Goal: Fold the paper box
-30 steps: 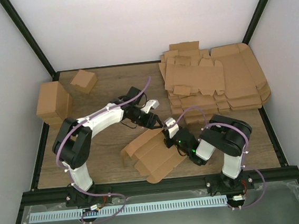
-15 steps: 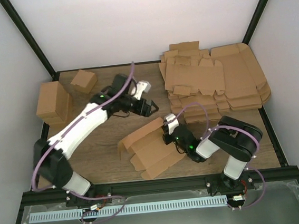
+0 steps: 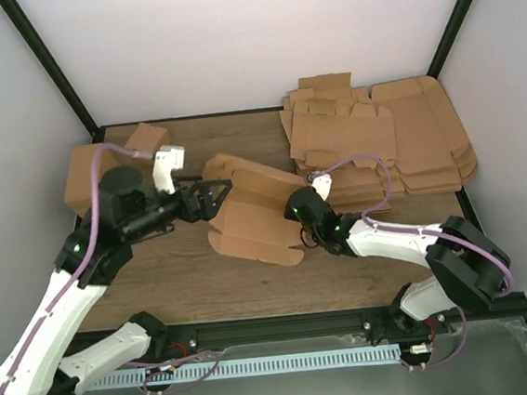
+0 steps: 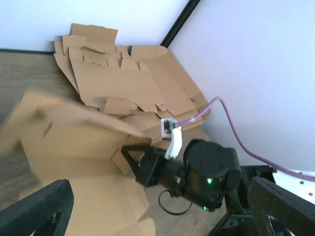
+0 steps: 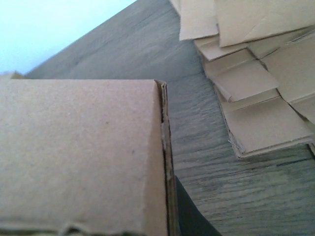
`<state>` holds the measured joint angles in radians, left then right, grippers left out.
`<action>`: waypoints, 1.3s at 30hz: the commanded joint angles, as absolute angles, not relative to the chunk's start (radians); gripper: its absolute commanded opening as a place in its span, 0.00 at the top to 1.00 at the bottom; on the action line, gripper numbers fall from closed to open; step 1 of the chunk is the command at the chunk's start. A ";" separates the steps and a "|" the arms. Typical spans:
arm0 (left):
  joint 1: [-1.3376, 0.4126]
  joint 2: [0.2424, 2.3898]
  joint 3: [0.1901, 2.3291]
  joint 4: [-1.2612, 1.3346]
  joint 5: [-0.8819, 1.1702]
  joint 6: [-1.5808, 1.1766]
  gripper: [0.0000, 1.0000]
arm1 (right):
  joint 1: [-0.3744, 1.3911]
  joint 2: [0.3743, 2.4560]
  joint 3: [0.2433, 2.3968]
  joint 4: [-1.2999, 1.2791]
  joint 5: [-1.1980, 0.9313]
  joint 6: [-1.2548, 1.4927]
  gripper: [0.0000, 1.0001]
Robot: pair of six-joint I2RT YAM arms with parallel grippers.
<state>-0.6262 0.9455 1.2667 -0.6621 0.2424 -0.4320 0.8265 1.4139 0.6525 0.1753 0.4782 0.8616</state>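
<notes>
— Brown cardboard at the centre of the overhead view: is that the paper box [image 3: 252, 219]?

— Yes. It is partly folded, its panels raised at angles off the wooden table [image 3: 158, 264], and it sits between the two grippers.

— Which one has hold of it?

— The right gripper [image 3: 297, 232] is clamped on the edge that faces the right of the frame. In the right wrist view the cardboard fills the lower left, and a dark finger [image 5: 189, 219] lies tight against its edge at the bottom.

— And the left gripper [image 3: 215, 200]?

— Spread wide, with nothing between its jaws. From above it sits at the box's left edge, but I cannot tell whether it touches the cardboard. In the left wrist view its fingers [image 4: 37, 206] show in the two bottom corners, far apart. The box is blurred ahead of them in the left half of that frame. The right gripper is at lower centre, pinching the box.

— Anything else on the table?

— A stack of flat die-cut sheets [image 3: 371, 145] fills the upper right of the overhead view, its near edge close to the right gripper. At the upper left stand a larger brown box [image 3: 84, 177] and, just beside it, a small cube-like box [image 3: 146, 139].
</notes>
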 commanded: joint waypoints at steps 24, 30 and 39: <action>-0.623 0.695 0.767 -0.322 0.233 -0.966 0.13 | 0.793 1.318 0.876 -0.285 0.578 1.448 0.99; -0.626 0.768 0.761 -0.258 0.278 -0.970 0.26 | 0.793 1.305 0.863 -0.284 0.598 1.445 0.99; -0.629 0.880 0.741 -0.169 0.233 -0.967 0.61 | 0.793 1.294 0.844 -0.256 0.589 1.440 0.99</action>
